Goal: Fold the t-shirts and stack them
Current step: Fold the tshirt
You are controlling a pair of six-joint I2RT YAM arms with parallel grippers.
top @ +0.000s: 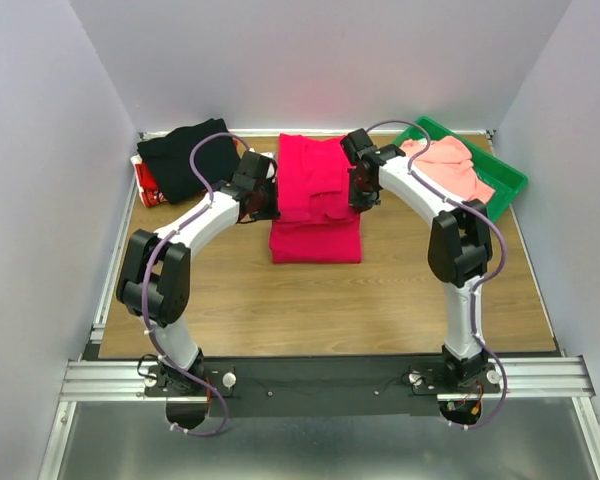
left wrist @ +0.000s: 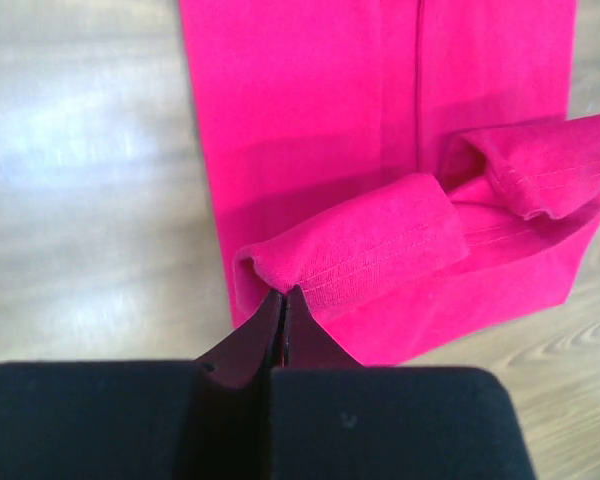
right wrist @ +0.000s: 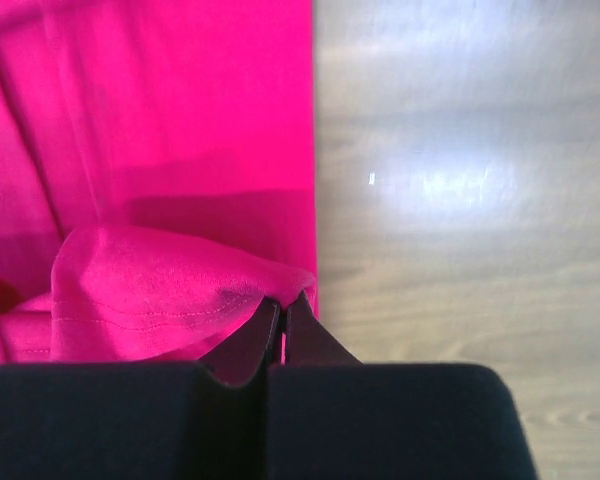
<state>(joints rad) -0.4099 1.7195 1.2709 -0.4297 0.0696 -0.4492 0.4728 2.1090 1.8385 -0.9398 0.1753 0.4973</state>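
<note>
Bright, even light falls from overhead in the top view; shadows beneath the arms [top: 195, 225] on the table [top: 400, 290] are faint and soft-edged; the back wall [top: 320, 70] carries a pink glow just above the crimson t-shirt [top: 315, 185], whose colour is so saturated that its folds barely read; the side walls [top: 40, 200] show a lavender cast. In the right wrist view a broad white glare spreads over the wood, washing out the grain; the left wrist view has a milder sheen at its left; the far wood is soft in both. The left arm's fingers [left wrist: 252, 345] and the right arm's fingers [right wrist: 248, 345] are near-black, underexposed, slightly blurred.
</note>
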